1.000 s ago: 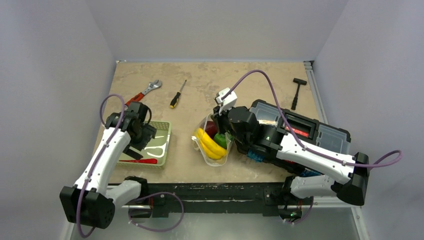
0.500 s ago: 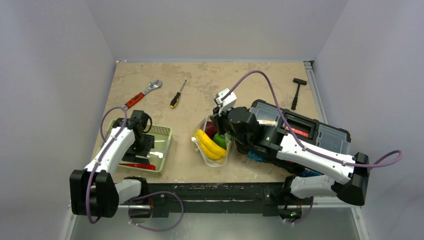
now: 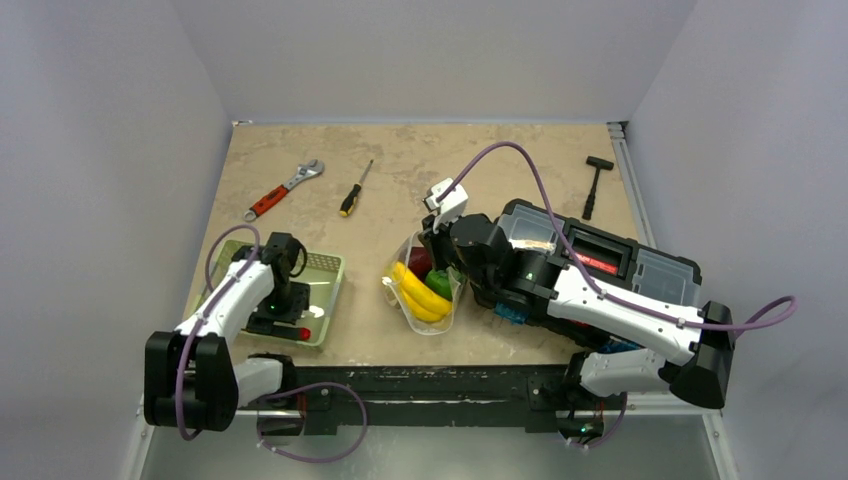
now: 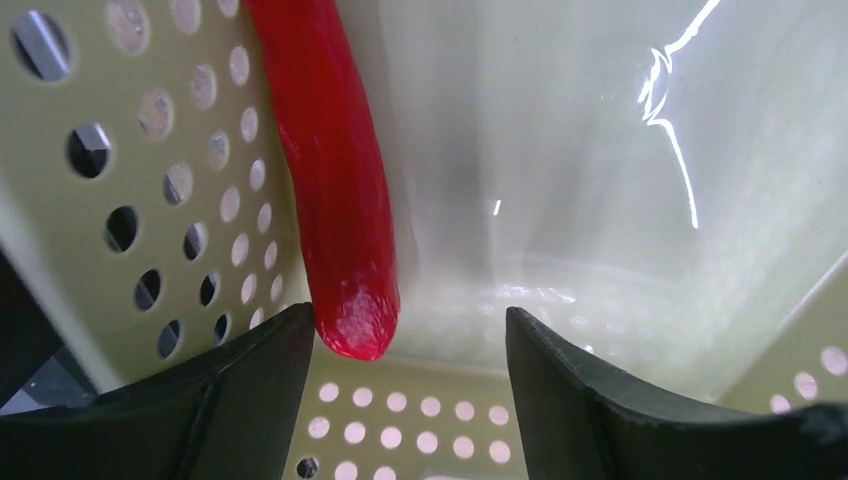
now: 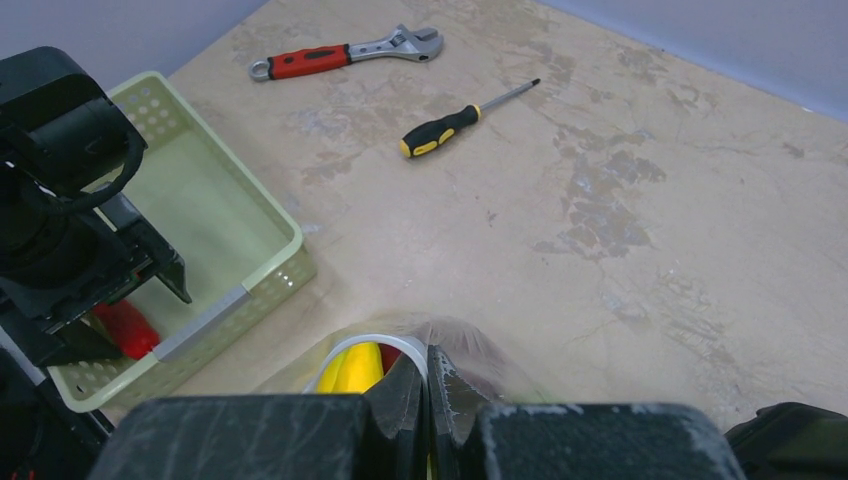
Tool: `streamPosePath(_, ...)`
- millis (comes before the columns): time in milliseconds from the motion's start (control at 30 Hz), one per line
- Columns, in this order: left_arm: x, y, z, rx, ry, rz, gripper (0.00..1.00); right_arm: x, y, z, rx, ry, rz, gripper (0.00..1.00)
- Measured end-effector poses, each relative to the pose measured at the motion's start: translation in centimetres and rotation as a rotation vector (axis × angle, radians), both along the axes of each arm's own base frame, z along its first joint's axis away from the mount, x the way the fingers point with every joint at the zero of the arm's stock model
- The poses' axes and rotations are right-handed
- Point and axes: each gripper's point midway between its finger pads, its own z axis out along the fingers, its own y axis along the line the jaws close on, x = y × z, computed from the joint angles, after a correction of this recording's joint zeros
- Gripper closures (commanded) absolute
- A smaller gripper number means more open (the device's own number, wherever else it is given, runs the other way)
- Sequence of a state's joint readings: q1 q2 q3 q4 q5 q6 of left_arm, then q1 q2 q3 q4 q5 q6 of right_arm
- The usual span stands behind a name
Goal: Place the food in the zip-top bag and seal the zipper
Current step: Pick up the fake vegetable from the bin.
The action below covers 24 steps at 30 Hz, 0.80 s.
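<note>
The left gripper [image 4: 405, 400] hung low inside the pale green basket [image 4: 100, 250], its jaws spread with the red chilli's tip between them. The rounded tip of the red chilli [image 4: 335, 190] sat just beside one finger; contact could not be told. The right gripper [image 5: 428, 385] was pressed together on the upper edge of the zip-top bag [image 3: 430, 322], which stood near the middle of the table's near edge, holding yellow, green and dark red food [image 3: 420, 292].

The mottled tan table [image 3: 380, 200] was boxed in by plain grey walls. A wrench [image 3: 283, 190], a screwdriver [image 3: 354, 190] and a hammer [image 3: 595, 185] lay toward its far edge, and a black toolbox [image 3: 600, 262] on the right.

The chilli lay along the basket's perforated wall — its long axis ran lengthwise beside it, blunt end toward the fingers — in the table's near left corner.
</note>
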State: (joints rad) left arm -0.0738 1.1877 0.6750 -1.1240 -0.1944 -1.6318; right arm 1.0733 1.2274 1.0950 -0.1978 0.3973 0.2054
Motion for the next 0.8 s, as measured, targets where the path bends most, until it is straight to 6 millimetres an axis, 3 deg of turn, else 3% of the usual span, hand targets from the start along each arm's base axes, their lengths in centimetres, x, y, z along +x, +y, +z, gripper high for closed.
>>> streamPosePath(267, 0.4, -0.3, -2.3, -0.014, -0.016, 0.015, 0.58, 0.1, 0.2, -0.6, -0.014, 0.007, 0.0, 1.0)
streamPosePath(467, 1.0, 0.0, -1.9, -0.002, -0.043, 0.009, 0.77, 0.1, 0.2, -0.6, -0.014, 0.007, 0.0, 1.0)
streamPosePath(600, 1.5, 0.4, 0.4, 0.017, -0.126, -0.021, 0.92, 0.2, 0.4, -0.8, -0.019, 0.011, 0.0, 1.0)
streamPosePath(700, 2.6, 0.6, 4.0, 0.028, -0.262, -0.079, 1.0, 0.4, 0.8, -0.8, -0.02, 0.014, -0.001, 1.0)
streamPosePath(800, 3.8, 0.5, 8.1, 0.037, -0.415, -0.177, 1.0, 0.6, 1.2, -0.8, -0.013, 0.023, -0.005, 1.0)
